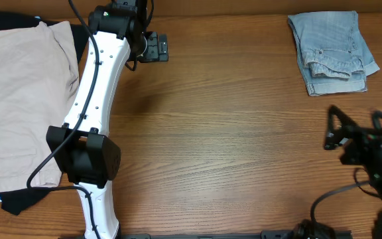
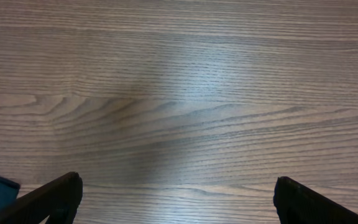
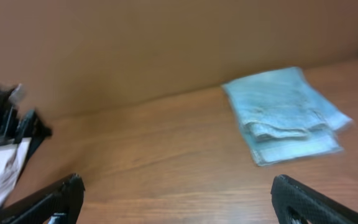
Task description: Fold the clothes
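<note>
At far-right table edge: folded denim shorts.

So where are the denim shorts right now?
Overhead, the denim shorts lie folded at the table's far right corner, beyond the right gripper, untouched.

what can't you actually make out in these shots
- Black garment, overhead: mostly under the khaki shorts; shape unknown.
- Khaki shorts, overhead: cut off by the left edge.
- Denim shorts, overhead: folded, inner layers hidden; blurred in the right wrist view.
- Right gripper, overhead: dark tangle, arm cut by the edge.
- Left gripper, left wrist: only fingertips show, above bare table.
</note>
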You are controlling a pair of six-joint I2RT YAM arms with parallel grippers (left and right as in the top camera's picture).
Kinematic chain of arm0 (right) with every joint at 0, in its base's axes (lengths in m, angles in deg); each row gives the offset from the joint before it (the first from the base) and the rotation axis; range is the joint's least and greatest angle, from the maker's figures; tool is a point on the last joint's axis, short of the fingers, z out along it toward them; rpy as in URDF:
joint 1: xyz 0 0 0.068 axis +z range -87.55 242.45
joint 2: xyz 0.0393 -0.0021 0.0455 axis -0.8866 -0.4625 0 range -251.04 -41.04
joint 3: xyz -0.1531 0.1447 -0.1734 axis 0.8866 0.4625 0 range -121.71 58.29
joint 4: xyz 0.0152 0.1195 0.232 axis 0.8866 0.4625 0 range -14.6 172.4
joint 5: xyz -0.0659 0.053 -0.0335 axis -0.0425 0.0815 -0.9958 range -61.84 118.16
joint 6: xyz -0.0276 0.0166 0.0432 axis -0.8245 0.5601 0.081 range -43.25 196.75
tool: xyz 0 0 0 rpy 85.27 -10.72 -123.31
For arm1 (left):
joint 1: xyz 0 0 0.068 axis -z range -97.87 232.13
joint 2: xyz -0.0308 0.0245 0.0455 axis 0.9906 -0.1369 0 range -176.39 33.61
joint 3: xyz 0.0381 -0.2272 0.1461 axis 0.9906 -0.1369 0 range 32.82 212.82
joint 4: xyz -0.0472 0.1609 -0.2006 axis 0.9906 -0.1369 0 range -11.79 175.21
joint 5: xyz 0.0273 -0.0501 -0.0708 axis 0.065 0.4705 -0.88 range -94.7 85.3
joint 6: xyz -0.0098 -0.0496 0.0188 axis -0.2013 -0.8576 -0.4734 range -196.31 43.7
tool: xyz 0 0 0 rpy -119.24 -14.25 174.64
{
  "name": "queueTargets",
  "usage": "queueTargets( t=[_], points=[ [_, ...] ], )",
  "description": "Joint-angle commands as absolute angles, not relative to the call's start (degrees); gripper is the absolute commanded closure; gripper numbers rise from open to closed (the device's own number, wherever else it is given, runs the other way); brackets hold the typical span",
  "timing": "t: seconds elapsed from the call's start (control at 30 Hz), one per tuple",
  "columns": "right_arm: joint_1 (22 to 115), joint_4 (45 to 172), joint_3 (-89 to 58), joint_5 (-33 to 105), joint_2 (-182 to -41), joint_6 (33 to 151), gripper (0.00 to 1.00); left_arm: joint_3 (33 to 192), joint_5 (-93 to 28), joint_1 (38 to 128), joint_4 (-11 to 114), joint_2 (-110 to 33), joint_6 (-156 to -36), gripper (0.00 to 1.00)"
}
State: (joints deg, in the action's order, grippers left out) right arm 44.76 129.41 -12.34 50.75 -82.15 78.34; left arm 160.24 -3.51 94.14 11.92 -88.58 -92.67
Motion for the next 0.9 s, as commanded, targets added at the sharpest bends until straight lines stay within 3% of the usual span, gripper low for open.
queueTargets(
  t=[0.0,0.2,0.47,0.87],
  points=[
    [52.3,119.9,-3.6,46.2,-82.1,75.6,0.00,160.0,-2.8,94.6,12.0,-88.0,-93.2,0.00],
    [64.4,101.3,13.6,38.1,-78.1,75.6,0.00,160.0,-2.8,94.6,12.0,-88.0,-93.2,0.00],
    [68.0,80.9,39.2,37.6,-66.4,80.0,0.00,160.0,-2.8,94.6,12.0,-88.0,-93.2,0.00],
    [68.0,78.3,57.1,37.2,-44.7,81.3,0.00,160.0,-2.8,94.6,12.0,-88.0,-93.2,0.00]
  ],
)
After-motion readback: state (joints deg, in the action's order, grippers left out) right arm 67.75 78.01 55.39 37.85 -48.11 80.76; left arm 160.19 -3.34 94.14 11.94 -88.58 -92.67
